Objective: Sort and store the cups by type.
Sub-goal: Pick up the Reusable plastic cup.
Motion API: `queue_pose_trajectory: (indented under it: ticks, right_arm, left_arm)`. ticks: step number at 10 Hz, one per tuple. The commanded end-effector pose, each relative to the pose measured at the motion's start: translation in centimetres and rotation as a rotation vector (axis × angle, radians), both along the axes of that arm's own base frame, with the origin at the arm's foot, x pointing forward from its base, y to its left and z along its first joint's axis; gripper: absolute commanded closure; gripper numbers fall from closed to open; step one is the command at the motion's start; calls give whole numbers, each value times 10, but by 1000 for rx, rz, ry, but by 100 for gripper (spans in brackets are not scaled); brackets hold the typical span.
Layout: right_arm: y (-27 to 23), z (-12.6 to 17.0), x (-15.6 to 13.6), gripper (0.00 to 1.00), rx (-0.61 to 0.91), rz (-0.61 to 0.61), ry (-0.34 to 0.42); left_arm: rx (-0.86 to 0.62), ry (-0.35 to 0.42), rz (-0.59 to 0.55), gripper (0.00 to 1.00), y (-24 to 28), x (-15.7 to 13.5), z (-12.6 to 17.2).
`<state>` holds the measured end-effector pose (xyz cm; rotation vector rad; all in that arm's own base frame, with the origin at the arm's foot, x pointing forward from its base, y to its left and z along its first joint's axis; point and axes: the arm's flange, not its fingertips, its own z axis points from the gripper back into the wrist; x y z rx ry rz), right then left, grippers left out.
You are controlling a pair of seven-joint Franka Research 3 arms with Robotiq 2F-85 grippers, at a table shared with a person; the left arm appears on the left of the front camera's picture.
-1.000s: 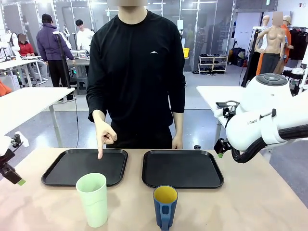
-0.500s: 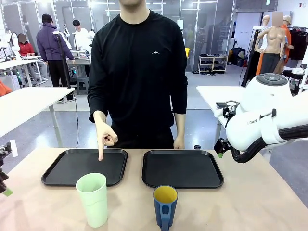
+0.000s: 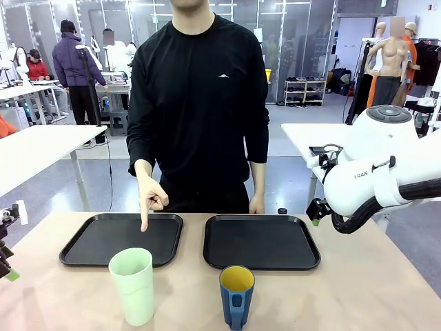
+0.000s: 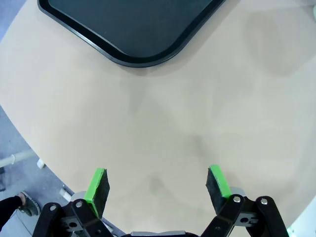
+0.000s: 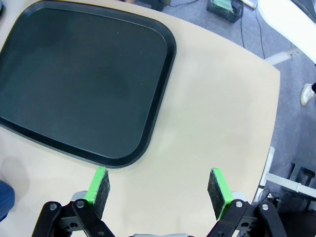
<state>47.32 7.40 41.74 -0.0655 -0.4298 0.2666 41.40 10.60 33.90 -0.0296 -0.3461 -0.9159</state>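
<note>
Tumbler and mug stand on the counter, tumbler just before the left tray, mug before the right tray; a person's hand points down at the left tray; left claw gapes empty over bare counter; right claw gapes empty beside the right tray's corner.

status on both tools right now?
Left tool: open, holding nothing.
Right tool: open, holding nothing.
</note>
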Motion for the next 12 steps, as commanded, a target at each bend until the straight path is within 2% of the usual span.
queue_pose_trajectory:
  ticks: [1, 3, 4, 5, 7, 9, 11, 12]
  right_arm:
    - [-1, 0, 0, 0, 1, -2, 0]
    - [-1, 0, 0, 0, 1, -2, 0]
    - [-1, 0, 0, 0, 1, -2, 0]
    - [-1, 0, 0, 0, 1, -2, 0]
    - [-1, 0, 0, 0, 1, -2, 0]
    - [-1, 0, 0, 0, 1, -2, 0]
    - [-1, 0, 0, 0, 1, -2, 0]
    - [-1, 0, 0, 0, 1, -2, 0]
  left_arm:
    - [-60, 5, -105, 0, 8, -5, -10]
    - [-82, 24, -267, 0, 21, -24, -20]
    - [-146, 6, -356, 0, 23, -34, -26]
    - [-168, -4, -383, 0, 27, -42, -33]
    - [-309, -19, -492, 0, 25, -58, -49]
    - [-491, -62, -514, 0, 24, -66, -58]
    - [-738, -138, -457, 0, 26, -64, -59]
    - [-817, -157, -450, 0, 24, -62, -59]
